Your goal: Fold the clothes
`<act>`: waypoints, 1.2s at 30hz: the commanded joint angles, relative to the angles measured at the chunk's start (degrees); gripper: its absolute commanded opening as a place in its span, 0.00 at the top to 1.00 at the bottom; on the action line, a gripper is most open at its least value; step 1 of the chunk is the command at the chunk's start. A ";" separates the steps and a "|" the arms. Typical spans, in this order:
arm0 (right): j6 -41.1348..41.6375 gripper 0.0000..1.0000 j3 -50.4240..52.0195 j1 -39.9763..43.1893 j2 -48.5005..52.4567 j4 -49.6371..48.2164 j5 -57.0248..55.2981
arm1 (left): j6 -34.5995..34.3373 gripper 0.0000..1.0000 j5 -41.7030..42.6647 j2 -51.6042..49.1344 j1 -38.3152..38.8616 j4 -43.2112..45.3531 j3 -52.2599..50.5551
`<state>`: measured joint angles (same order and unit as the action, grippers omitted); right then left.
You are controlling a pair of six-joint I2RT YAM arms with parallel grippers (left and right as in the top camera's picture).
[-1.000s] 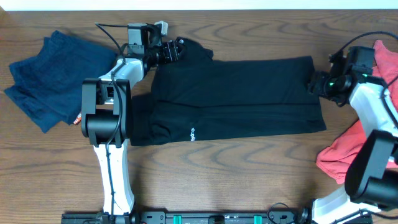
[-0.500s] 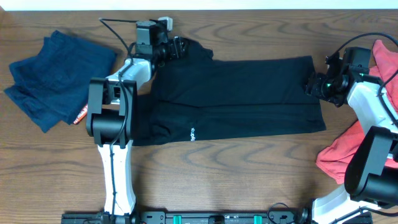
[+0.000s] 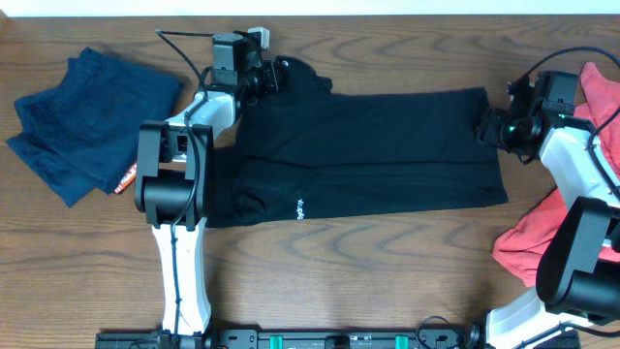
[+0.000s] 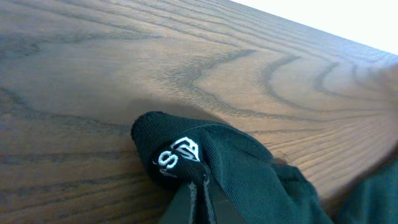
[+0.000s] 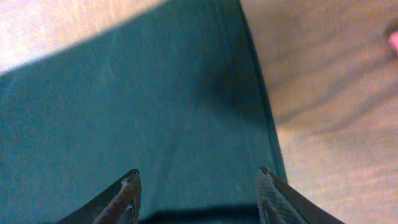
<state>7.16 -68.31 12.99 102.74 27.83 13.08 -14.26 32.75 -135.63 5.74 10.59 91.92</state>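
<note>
Nearest the robot, a crumpled pinkish-red cloth [image 3: 518, 247] lies on the brown wooden table [image 3: 339, 281] beside the right arm. More red shows farther back behind that arm. I cannot tell if it is the same piece.

In the middle lies the big black T-shirt [image 3: 368, 155], spread out long and flat, with a small white logo [image 3: 300, 207] near its front edge. Off to the left, apart from the shirt, sits a rumpled navy blue cloth [image 3: 87, 107].

At the far side, the left gripper [image 3: 274, 75] is pinched tight on the shirt's far left corner, which bunches up there. The right gripper [image 3: 491, 126] is over the shirt's right edge with its fingers spread wide, holding nothing.

Since a second ago the left gripper has slid a little farther back, and the right gripper has crept a bit closer to its corner. In the last half second the left gripper has closed. I think this means one corner is caught and the other is about to be, so the next fold can start soon.

Count: one black shirt, one navy cloth, one or two red cloths, two grippers.
</note>
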 commanded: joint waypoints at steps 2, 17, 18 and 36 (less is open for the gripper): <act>-0.39 0.40 -0.59 -0.70 0.17 -4.59 -0.22 | -5.86 0.94 9.11 1.84 -1.92 0.00 1.18; -0.37 0.34 -16.85 -2.05 19.85 -17.55 -1.05 | -5.31 0.94 14.38 5.57 -2.99 -12.26 1.16; -0.31 0.34 -17.22 -2.25 21.16 -18.84 -1.03 | -4.92 0.94 14.36 5.57 -2.99 -13.07 1.16; 0.70 0.65 -17.42 -4.39 30.69 -23.69 -6.67 | -3.37 0.94 14.19 5.57 -2.99 -16.15 1.16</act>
<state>6.96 -86.11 8.91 130.78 2.26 8.73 -19.05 46.17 -131.35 2.90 -5.43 92.01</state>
